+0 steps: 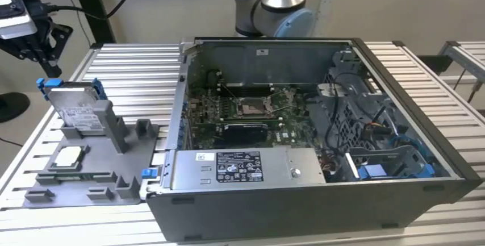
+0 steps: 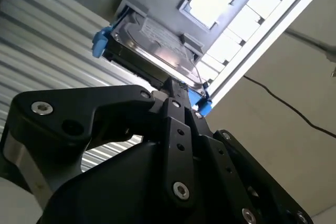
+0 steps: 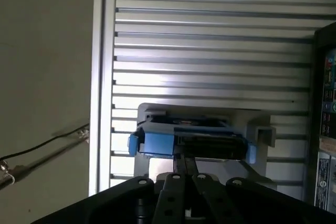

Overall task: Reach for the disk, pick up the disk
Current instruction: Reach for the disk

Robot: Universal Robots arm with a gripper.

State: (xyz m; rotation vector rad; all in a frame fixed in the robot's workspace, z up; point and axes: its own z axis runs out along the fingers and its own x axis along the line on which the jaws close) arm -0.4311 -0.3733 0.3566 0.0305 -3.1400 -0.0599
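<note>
Gripper (image 2: 176,85): black linkage fingers, seen close up in both wrist views. Fingers drawn narrow, tips together or very nearly so as far as these angles allow, nothing held between them. In the exterior view the gripper (image 1: 42,44) hangs at the far edge on the exterior view's left, above the disk and clear of it.

Table (image 1: 136,70): ribbed aluminium slats, bearing everything below.

Computer case (image 1: 318,200): grey tower lying on its side, panel off, motherboard and cabling exposed. Not part of the task.

Grey box (image 1: 235,169): black-and-white label, set along the near wall of the case. Not the task's thing.

Fixture (image 1: 99,180): grey moulded holder on the table, beside the case on the exterior view's left, with several recesses.

Disk (image 1: 76,107): silver-grey hard drive, white barcode label, blue caddy rails. Stands on edge in the fixture's far slot, leaning back slightly, blue-railed upper edge free. In the first wrist view that edge of the disk (image 3: 189,140) lies straight ahead of the fingertips.

Chip (image 1: 68,158): small square, silver, flat in a recess in front of the disk. Not wanted.

Step in hand, by judgement: the reach; aligned, no contact, pick-up not begun.

Requirement for the grasp: fingers spread wide enough to straddle the drive's thickness, a straight descent onto the upper edge between the blue rails, and closure on the flat faces.
</note>
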